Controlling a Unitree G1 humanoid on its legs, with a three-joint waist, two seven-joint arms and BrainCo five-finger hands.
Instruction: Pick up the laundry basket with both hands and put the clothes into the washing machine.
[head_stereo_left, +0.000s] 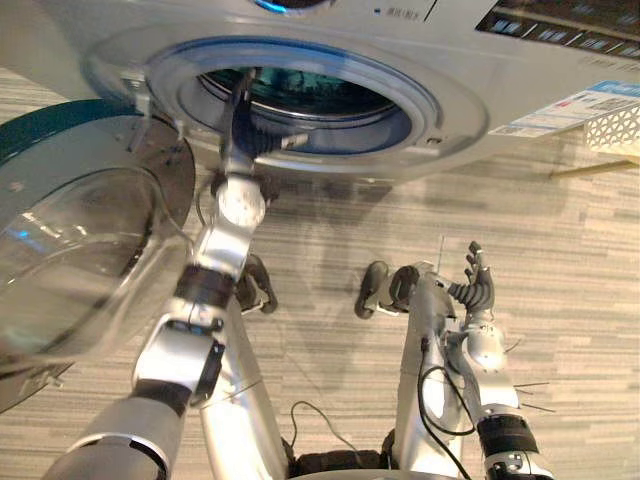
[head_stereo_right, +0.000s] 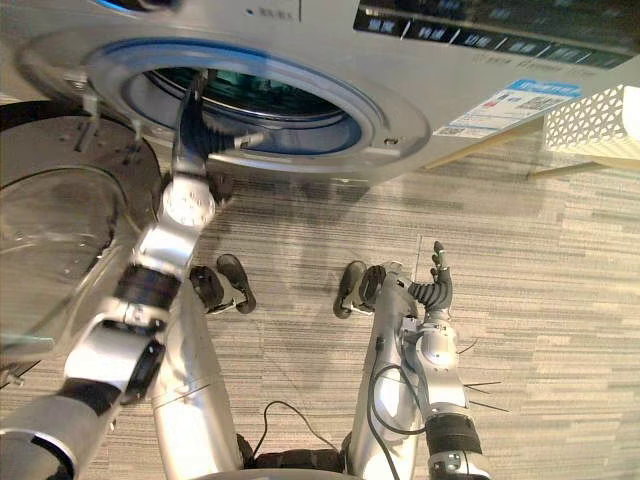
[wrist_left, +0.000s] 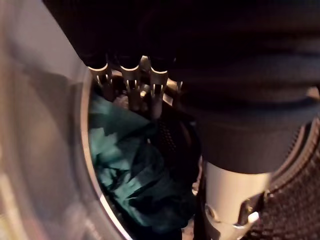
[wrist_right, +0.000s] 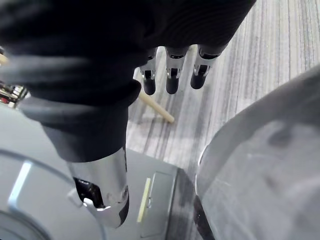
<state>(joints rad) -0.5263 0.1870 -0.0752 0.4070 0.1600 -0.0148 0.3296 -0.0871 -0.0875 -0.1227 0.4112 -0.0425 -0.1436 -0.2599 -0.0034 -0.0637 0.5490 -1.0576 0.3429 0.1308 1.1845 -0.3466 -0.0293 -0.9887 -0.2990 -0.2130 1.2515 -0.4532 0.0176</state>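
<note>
The washing machine (head_stereo_left: 470, 90) stands in front of me with its round drum opening (head_stereo_left: 300, 100) uncovered. My left arm reaches up into that opening, and my left hand (head_stereo_left: 240, 115) is inside the drum. In the left wrist view its fingers (wrist_left: 131, 82) point straight at a heap of teal clothes (wrist_left: 127, 170) lying in the drum, and nothing is gripped between them. My right hand (head_stereo_right: 437, 290) hangs low at my right side over the floor, fingers relaxed and holding nothing. A white perforated laundry basket (head_stereo_right: 598, 118) shows at the far right beside the machine.
The machine's glass door (head_stereo_left: 80, 250) is swung open to my left, close to my left forearm. Grey striped floor (head_stereo_left: 330, 240) lies between me and the machine. A light wooden leg (wrist_right: 157, 109) rests on the floor under the basket.
</note>
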